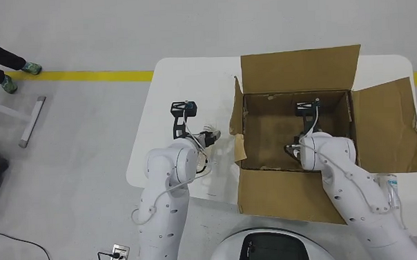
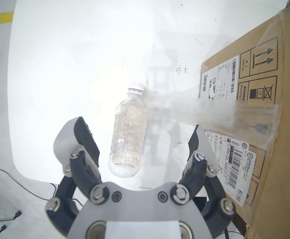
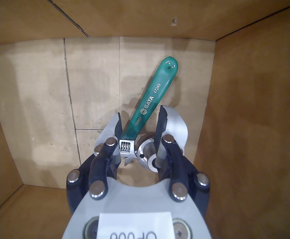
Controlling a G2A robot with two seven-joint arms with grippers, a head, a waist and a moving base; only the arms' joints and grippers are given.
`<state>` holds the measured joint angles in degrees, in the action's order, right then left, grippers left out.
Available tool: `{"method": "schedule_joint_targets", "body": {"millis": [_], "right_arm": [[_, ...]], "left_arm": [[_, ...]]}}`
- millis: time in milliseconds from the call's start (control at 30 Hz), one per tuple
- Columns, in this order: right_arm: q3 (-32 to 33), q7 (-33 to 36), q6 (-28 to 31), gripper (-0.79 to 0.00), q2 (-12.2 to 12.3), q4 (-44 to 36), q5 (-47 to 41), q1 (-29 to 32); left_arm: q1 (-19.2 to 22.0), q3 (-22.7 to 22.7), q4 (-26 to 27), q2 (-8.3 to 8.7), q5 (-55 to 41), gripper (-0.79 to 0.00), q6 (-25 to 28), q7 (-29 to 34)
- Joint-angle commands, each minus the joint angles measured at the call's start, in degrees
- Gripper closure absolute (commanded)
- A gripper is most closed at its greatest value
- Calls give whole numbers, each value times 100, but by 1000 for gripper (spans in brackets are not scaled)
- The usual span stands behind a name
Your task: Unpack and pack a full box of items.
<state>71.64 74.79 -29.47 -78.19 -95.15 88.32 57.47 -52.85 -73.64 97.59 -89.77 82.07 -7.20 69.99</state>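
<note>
A clear empty plastic bottle (image 2: 128, 135) lies on its side on the white table (image 2: 68, 56), left of the open cardboard box (image 2: 249, 79). My left gripper (image 2: 138, 123) hovers open above it, one finger on each side, not touching. In the top view the bottle (image 1: 210, 135) shows just beside the left arm's wrist. Inside the box (image 3: 45, 101) my right gripper (image 3: 140, 112) is part open around the head end of a green-handled adjustable wrench (image 3: 149, 95). The handle sticks out past the fingertips over the box floor.
The box (image 1: 296, 72) has all its flaps folded out, and the left flap (image 1: 237, 122) stands near the left arm. A clear plastic item (image 1: 392, 186) lies on the table at the box's right. White table (image 1: 165, 83) extends left of the bottle.
</note>
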Motion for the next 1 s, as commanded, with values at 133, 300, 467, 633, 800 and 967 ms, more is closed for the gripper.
{"method": "schedule_joint_targets", "body": {"millis": [133, 300, 467, 633, 800, 967], "right_arm": [[4, 37, 36, -326, -90, 136, 74, -56], [7, 61, 59, -83, -158, 169, 174, -68], [26, 136, 134, 0, -211, -44, 256, -6], [105, 222, 221, 0, -248, -178, 248, 24], [210, 287, 301, 0, -263, -361, 240, 79], [270, 356, 355, 0, -290, -523, 101, 71]], "left_arm": [[0, 0, 0, 0, 0, -785, 0, 0], [0, 0, 0, 0, 0, -785, 0, 0], [0, 0, 0, 0, 0, -785, 0, 0], [0, 0, 0, 0, 0, -785, 0, 0], [0, 0, 0, 0, 0, -785, 0, 0], [0, 0, 0, 0, 0, -785, 0, 0]]}}
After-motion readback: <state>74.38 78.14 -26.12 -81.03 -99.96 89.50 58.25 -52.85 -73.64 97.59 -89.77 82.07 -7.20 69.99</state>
